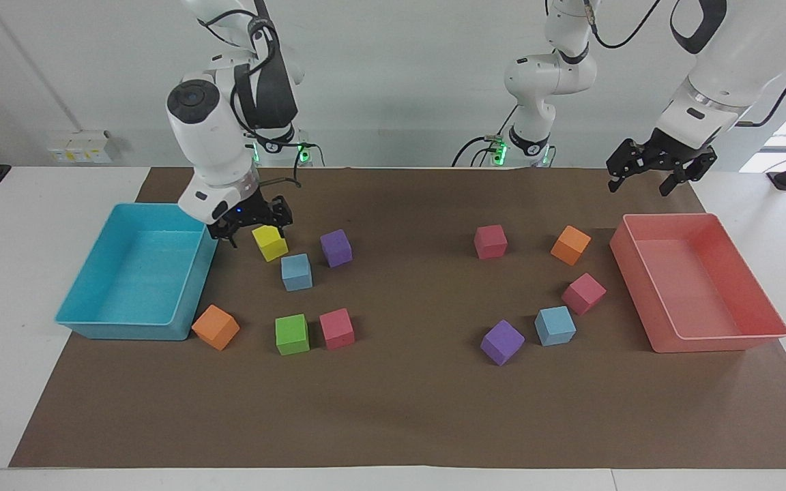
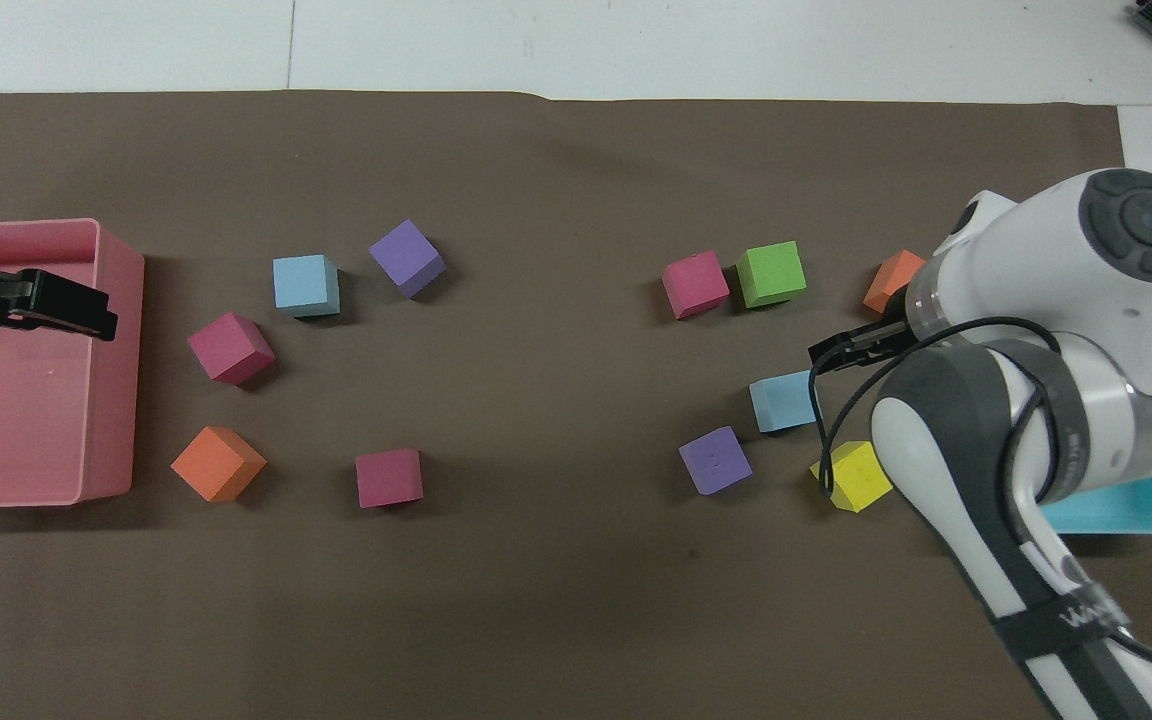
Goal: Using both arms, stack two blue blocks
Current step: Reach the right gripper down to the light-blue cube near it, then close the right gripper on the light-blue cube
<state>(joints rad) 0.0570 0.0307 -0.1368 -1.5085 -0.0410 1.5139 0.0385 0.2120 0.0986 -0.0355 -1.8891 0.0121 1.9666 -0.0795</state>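
Right now the right gripper (image 1: 250,227) hangs low over the brown mat (image 1: 406,409), between the orange cube by the turquoise tray (image 1: 86,320) and the nearby blue block, its fingers spread and nothing between them. The blue block (image 1: 296,271) on that end of the table sits a little nearer the robots than the gripper, by the yellow cube and beside a purple cube (image 1: 336,247); gripper and block are near but apart. The other blue block (image 1: 555,325) lies toward the left arm's end, between a purple cube (image 1: 502,342) and a pink cube (image 1: 583,293), well apart from the left gripper (image 1: 660,173), which is held up in the air over the mat's edge by the pink tray (image 1: 720,341), also spread open and holding nothing. From overhead the right arm's white body covers most of the turquoise tray, a corner of the yellow cube, part of the orange cube (image 2: 891,280) and one edge of the nearby blue block, and only one dark fingertip pokes out, so the facing view tells more. Both trays look bare inside where their floors can be seen.
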